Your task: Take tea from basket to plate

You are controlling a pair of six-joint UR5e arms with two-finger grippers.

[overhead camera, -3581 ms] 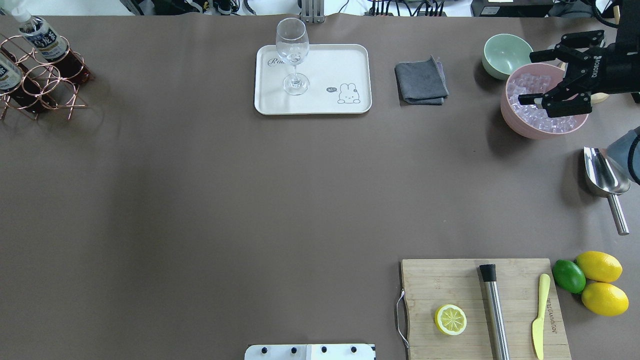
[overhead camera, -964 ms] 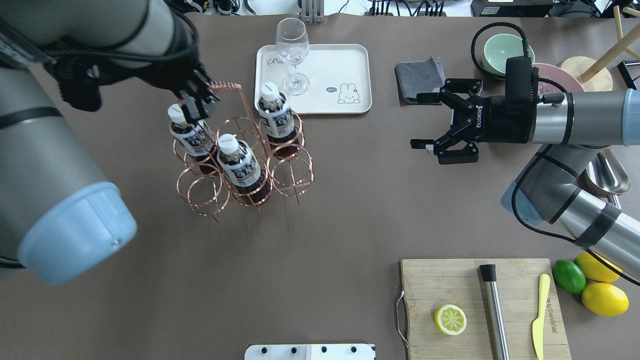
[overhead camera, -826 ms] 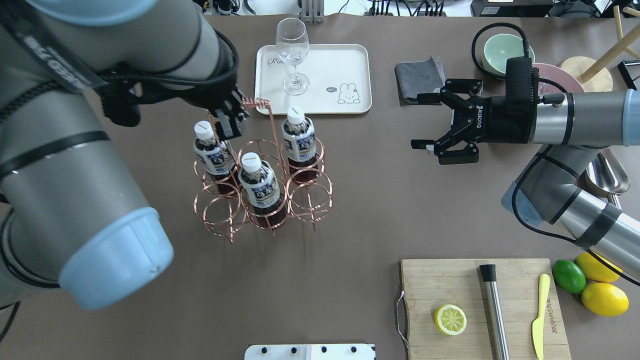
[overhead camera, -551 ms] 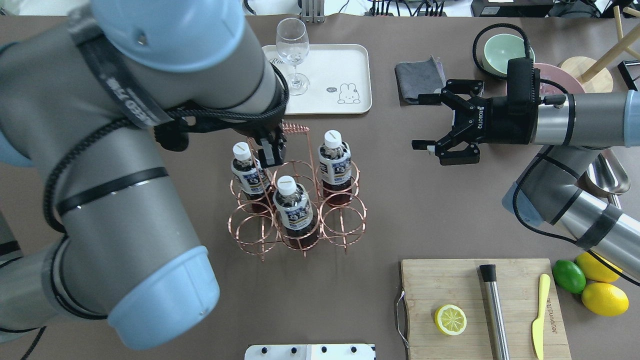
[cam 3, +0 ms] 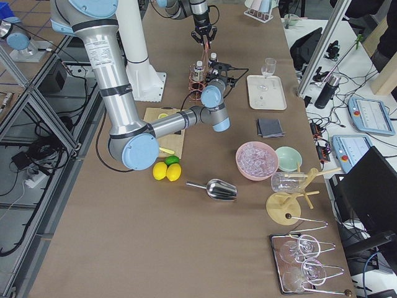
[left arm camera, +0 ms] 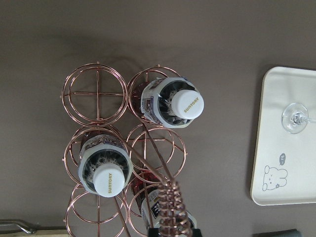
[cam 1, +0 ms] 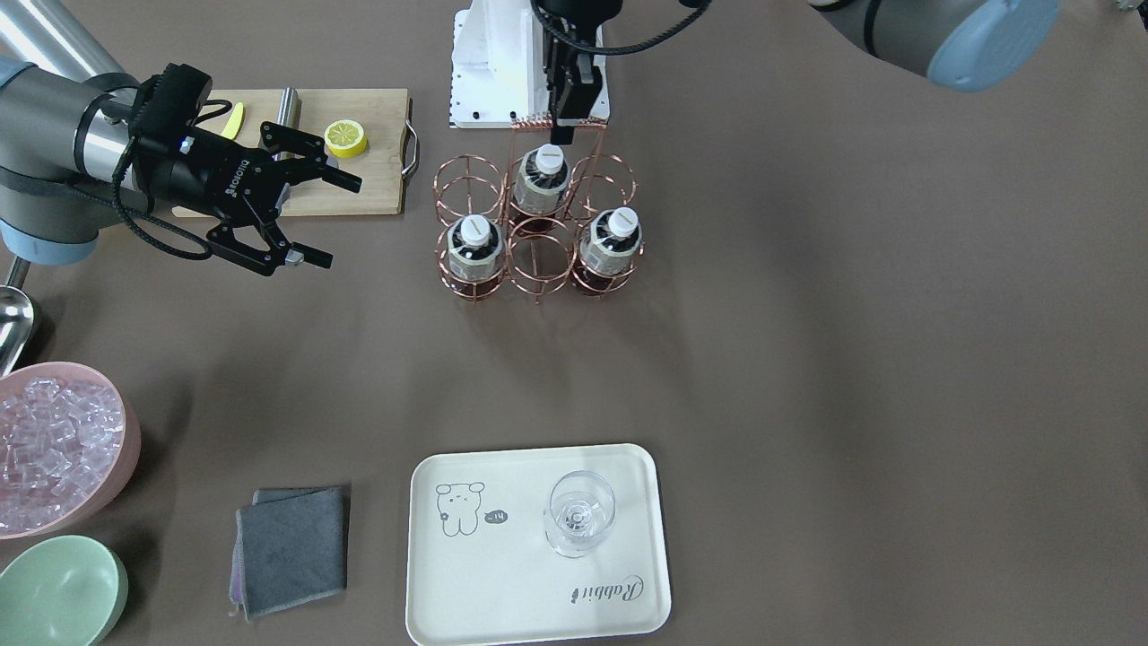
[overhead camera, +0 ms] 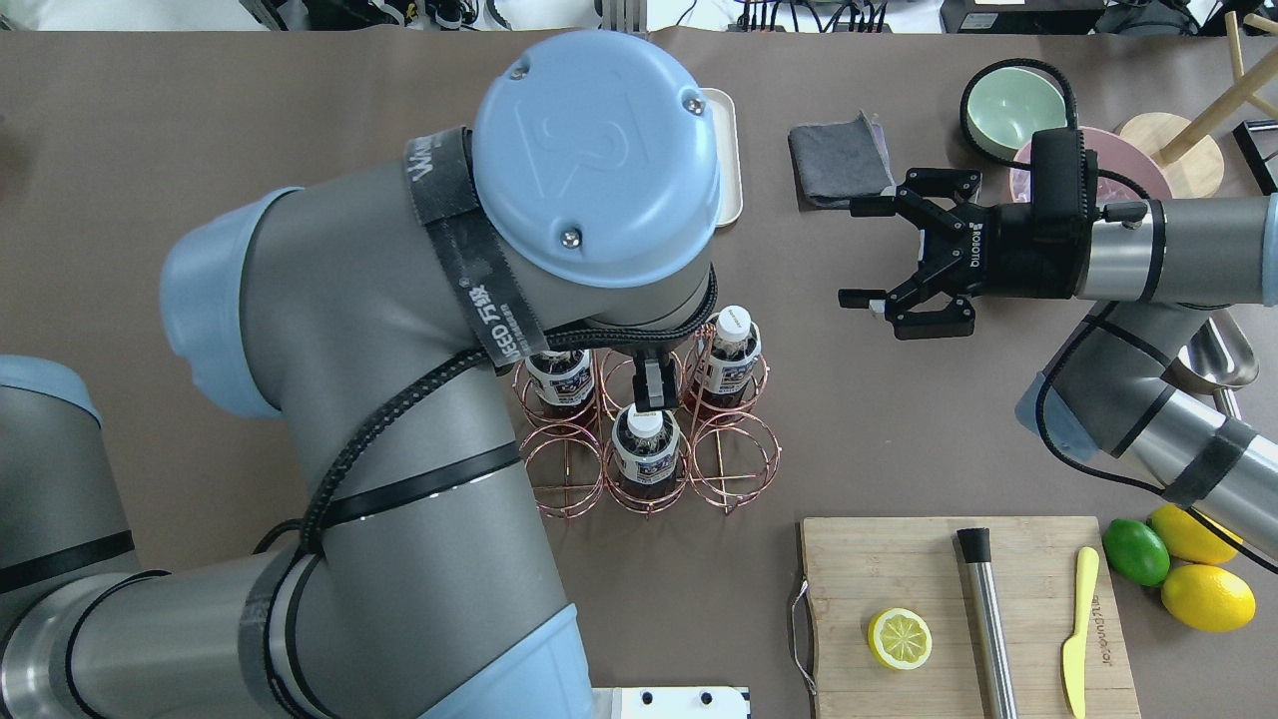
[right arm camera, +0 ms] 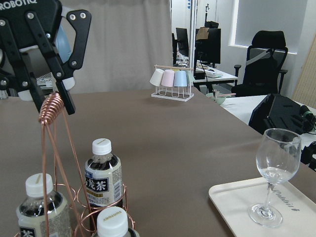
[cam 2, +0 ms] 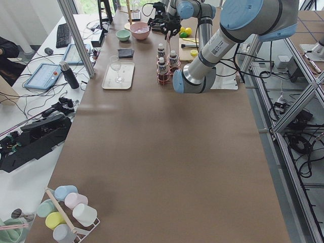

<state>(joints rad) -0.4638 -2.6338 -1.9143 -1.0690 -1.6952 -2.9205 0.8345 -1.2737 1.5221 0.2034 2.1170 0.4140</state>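
Observation:
The copper wire basket (cam 1: 536, 254) stands mid-table with three tea bottles in its rings (cam 1: 543, 179) (cam 1: 473, 247) (cam 1: 614, 242). It also shows in the overhead view (overhead camera: 734, 469), partly under my left arm. My left gripper (cam 1: 560, 126) is above it, shut on the coiled handle (right arm camera: 52, 108). The cream plate (cam 1: 502, 556) lies farther from me and holds a stemmed glass (cam 1: 580, 513). My right gripper (overhead camera: 856, 253) is open and empty, hovering to the right of the basket with its jaws toward it.
A grey cloth (overhead camera: 841, 160), green bowl (overhead camera: 1006, 100) and pink bowl of ice (cam 1: 54, 444) lie at the far right. A metal scoop (overhead camera: 1213, 355) is by my right arm. A cutting board (overhead camera: 899, 569) with a lemon half (overhead camera: 900, 637) is front right.
My left arm carried the basket with its bottles from the table's far left corner to the middle, right and toward me. My right gripper swung in from over the ice bowl, still open.

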